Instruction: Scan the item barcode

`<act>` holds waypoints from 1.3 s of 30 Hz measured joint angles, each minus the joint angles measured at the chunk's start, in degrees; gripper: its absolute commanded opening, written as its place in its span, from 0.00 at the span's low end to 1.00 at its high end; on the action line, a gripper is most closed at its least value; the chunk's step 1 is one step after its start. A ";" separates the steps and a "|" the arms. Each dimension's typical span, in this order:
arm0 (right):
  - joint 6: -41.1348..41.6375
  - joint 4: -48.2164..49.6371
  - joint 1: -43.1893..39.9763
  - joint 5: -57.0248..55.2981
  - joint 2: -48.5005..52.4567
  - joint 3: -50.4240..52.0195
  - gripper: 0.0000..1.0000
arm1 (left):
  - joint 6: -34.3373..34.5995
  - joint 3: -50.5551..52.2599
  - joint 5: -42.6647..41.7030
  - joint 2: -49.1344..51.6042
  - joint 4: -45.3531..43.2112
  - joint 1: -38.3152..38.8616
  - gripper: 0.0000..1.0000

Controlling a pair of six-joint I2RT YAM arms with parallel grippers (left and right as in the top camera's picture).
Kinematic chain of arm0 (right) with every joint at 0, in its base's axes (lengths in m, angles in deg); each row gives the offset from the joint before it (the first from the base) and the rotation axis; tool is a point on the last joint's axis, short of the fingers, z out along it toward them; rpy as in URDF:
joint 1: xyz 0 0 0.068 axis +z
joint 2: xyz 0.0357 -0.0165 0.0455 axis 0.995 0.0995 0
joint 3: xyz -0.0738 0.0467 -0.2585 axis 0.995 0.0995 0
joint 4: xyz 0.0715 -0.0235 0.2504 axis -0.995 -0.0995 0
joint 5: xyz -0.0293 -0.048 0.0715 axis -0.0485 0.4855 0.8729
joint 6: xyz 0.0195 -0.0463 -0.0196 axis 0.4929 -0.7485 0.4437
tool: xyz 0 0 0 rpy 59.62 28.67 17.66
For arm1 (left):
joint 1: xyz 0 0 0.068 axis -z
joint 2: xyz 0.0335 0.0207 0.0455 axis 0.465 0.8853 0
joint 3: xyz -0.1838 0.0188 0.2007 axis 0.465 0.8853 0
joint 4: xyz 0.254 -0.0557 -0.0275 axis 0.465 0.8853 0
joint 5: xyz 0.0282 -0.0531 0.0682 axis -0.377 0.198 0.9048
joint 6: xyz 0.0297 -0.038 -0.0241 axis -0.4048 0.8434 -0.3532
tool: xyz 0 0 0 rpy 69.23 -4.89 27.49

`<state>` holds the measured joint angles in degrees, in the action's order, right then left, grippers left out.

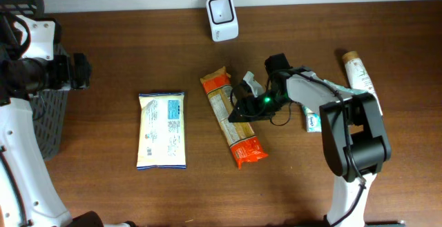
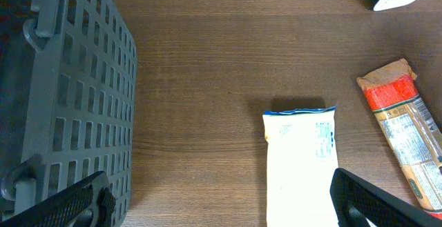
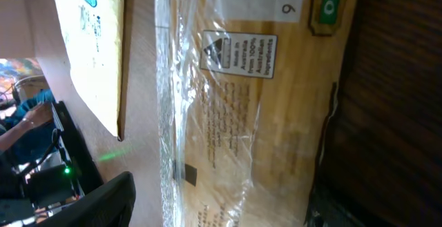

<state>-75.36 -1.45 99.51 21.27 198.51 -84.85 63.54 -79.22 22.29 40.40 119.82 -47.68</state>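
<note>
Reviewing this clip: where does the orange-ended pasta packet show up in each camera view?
Overhead: the pasta packet lies lengthwise at the centre.
Left wrist: pasta packet at the right edge, partly cut off.
Right wrist: pasta packet close up, filling the middle.
Shared landmark: the pale pouch lying beside it.

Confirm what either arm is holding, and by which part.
Nothing. The left gripper is open over the table; the right gripper straddles the pasta packet at its middle, fingers not yet closed on it.
</note>
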 measured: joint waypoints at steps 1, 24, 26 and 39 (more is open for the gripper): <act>0.20 0.15 0.57 -0.70 0.00 0.00 0.68 | 0.00 0.00 0.00 0.00 0.00 0.00 0.99; 4.33 -28.83 13.55 -37.05 3.23 -25.73 0.04 | 0.00 0.00 0.00 0.00 0.02 0.00 0.99; 5.57 -28.89 18.18 -42.36 3.26 -25.81 0.04 | 0.00 0.00 0.00 0.00 0.02 0.00 0.99; 10.69 -13.09 27.10 -39.21 3.21 -15.74 0.37 | 0.00 0.00 0.02 0.02 0.00 0.00 0.99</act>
<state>-64.68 -14.54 126.62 -17.95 201.72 -100.58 63.54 -79.22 22.31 40.42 119.82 -47.68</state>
